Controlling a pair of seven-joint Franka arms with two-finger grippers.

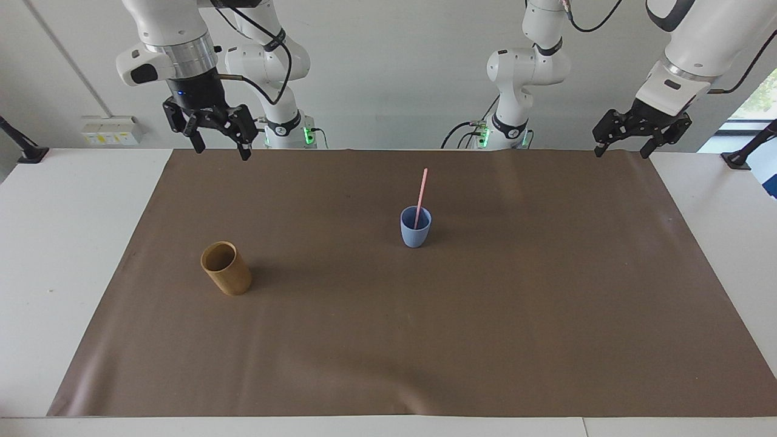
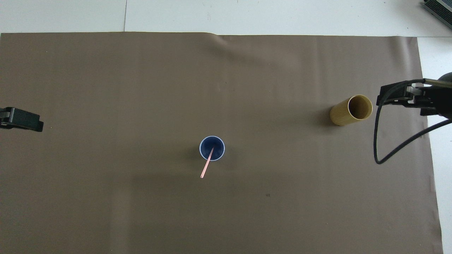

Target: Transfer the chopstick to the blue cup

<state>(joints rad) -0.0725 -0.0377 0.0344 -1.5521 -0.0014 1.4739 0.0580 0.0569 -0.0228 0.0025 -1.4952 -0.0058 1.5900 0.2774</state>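
Chopstick (image 1: pixel 420 197) stands leaning inside the blue cup (image 1: pixel 416 228) mid-mat — transfer apparently done — while the right gripper (image 1: pixel 218 135) and waiting left gripper (image 1: pixel 625 145) hang raised, jaws wide, empty.

A white table (image 1: pixel 73 243) under a brown mat (image 1: pixel 485 334) stands against a pale wall (image 1: pixel 394 73), a window (image 1: pixel 756 97) alongside.
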